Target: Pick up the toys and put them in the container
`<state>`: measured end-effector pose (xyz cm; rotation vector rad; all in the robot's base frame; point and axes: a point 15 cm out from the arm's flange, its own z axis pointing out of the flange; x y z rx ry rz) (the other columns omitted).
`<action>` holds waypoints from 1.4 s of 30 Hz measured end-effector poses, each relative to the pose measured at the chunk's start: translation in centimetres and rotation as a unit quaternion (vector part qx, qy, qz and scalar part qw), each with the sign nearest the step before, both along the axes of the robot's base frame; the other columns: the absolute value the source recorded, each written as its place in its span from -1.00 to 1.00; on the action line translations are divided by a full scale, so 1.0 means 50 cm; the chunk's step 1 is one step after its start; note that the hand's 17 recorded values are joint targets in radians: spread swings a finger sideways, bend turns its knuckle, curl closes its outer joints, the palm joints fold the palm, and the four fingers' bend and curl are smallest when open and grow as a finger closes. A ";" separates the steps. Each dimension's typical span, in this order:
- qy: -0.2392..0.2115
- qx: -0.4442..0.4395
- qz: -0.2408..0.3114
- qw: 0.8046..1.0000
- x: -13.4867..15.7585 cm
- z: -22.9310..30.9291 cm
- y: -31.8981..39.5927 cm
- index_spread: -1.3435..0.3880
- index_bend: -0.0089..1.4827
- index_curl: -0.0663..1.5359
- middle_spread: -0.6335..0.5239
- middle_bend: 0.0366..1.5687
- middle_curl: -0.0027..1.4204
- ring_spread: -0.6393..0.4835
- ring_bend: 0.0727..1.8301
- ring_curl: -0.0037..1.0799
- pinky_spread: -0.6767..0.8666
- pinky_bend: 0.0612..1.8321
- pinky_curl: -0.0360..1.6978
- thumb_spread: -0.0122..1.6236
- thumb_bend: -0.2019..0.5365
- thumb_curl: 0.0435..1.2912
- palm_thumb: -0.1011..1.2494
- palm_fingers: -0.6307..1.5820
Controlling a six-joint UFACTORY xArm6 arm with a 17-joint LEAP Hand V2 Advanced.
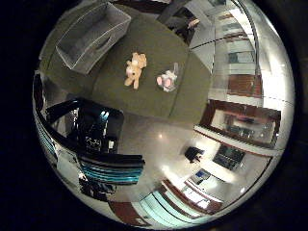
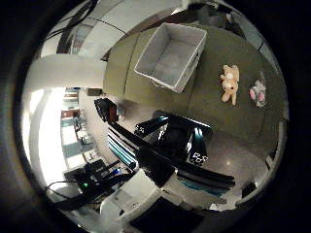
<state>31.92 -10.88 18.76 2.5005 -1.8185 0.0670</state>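
Here the thumb-side view looks into the grey container (image 2: 170, 56), empty; beside it on the green bench (image 1: 149, 98) lie a tan plush (image 1: 134, 69) and a grey-pink one (image 1: 167, 80). The fingers' state cannot be told.

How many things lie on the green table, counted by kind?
Toys: 2, an orange plush and a grey plush
Containers: 1, a grey bin, with nothing visible inside
Total: 3
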 end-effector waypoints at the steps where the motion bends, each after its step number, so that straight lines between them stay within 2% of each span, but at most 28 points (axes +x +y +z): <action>1: -0.001 0.000 0.000 1.000 0.002 0.001 0.000 0.23 -0.75 -0.53 0.18 -0.79 -0.54 0.43 -0.65 -0.59 0.32 -0.40 -0.96 0.32 -0.52 -0.65 -0.36 -0.20; 17: -0.004 -0.002 0.005 1.000 0.035 0.012 -0.005 0.23 -0.76 -0.53 0.18 -0.79 -0.54 0.43 -0.66 -0.58 0.32 -0.41 -0.96 0.32 -0.52 -0.64 -0.34 -0.20; 27: -0.005 -0.007 -0.004 1.000 0.104 0.025 -0.057 0.22 -0.76 -0.54 0.17 -0.79 -0.54 0.43 -0.67 -0.58 0.31 -0.40 -0.96 0.32 -0.52 -0.64 -0.35 -0.22; 34: 0.014 -0.006 -0.038 0.999 0.156 -0.015 -0.155 0.21 -0.76 -0.54 0.16 -0.79 -0.55 0.43 -0.66 -0.58 0.31 -0.37 -0.95 0.32 -0.52 -0.64 -0.35 -0.24; 42: 0.016 -0.008 -0.099 0.995 0.209 -0.062 -0.316 0.25 -0.77 -0.55 0.21 -0.79 -0.54 0.45 -0.66 -0.57 0.30 -0.36 -0.94 0.32 -0.52 -0.64 -0.35 -0.27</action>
